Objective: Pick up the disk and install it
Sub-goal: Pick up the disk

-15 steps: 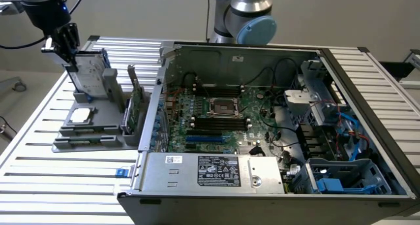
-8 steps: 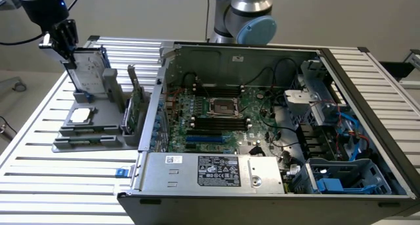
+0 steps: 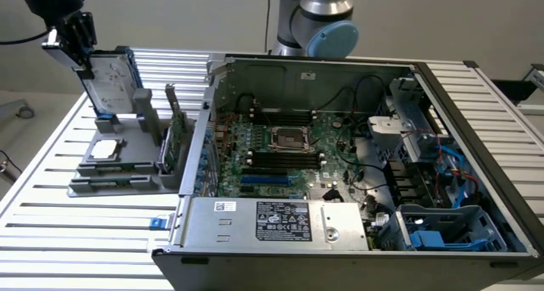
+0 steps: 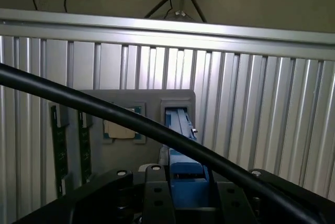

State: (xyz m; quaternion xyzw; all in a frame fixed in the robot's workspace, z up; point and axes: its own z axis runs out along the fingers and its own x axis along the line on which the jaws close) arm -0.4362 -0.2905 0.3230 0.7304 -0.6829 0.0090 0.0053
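Nearest the lens, your matte black gripper (image 4: 186, 203) is clamped on the blue plastic frame of the flat, silver-grey metal disk (image 3: 112, 81). The disk stands upright at ten o'clock in the exterior view, over the grey slotted holder (image 3: 127, 176). The open sheet-metal computer case (image 3: 297, 71) sits toward three o'clock.

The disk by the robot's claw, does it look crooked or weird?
A little. The disk stands on edge and leans slightly, with its top clamped in the gripper above the grey holder, instead of lying flat. Nothing looks broken or spilled.
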